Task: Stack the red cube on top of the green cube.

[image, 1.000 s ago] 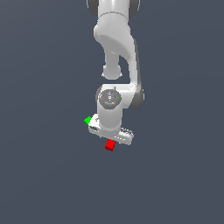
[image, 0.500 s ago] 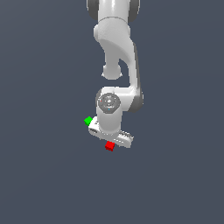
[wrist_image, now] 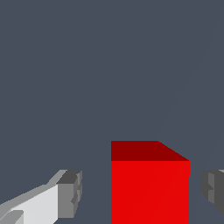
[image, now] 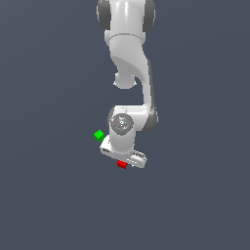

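End effector [wrist_image: 140, 192] has come down around our red cube [wrist_image: 150, 183], fingers spread and not yet touching; green cube [image: 99, 135] sits near it, so we close next.

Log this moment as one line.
gripper: open, straddling red cube | not gripped | green cube: apart, bare | stack: not done

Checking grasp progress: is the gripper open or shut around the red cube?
Open. In the wrist view the fingers stand on either side of the red cube, with a gap between each finger and the cube.
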Motion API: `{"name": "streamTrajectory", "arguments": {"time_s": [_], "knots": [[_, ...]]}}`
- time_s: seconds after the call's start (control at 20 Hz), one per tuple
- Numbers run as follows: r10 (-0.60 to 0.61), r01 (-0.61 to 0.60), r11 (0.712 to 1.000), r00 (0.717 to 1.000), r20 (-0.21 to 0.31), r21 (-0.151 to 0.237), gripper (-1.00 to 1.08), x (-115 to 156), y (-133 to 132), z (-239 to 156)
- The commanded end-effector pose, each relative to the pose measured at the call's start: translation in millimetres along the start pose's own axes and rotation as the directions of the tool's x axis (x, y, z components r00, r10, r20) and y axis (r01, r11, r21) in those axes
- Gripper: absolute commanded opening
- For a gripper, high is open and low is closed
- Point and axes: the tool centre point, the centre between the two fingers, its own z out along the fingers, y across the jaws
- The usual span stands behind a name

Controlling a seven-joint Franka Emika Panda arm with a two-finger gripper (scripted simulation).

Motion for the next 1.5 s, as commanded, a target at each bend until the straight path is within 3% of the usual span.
{"name": "streamTrajectory", "arguments": {"time_s": [0.0, 0.2, 0.25, 0.95, 1.45], "knots": [[0.001, -0.001, 1.0, 1.0, -0.001, 0.001, 1.0, 0, 0, 8], [0.001, -0.001, 1.0, 1.0, -0.001, 0.001, 1.0, 2, -1, 10], [0.001, -0.001, 1.0, 1.0, -0.001, 0.001, -1.0, 2, -1, 10], [0.0, 0.0, 1.0, 1.0, 0.0, 0.001, -1.0, 1, -1, 5], [0.001, -0.001, 1.0, 1.0, -0.001, 0.001, -1.0, 0, 0, -52]]}}
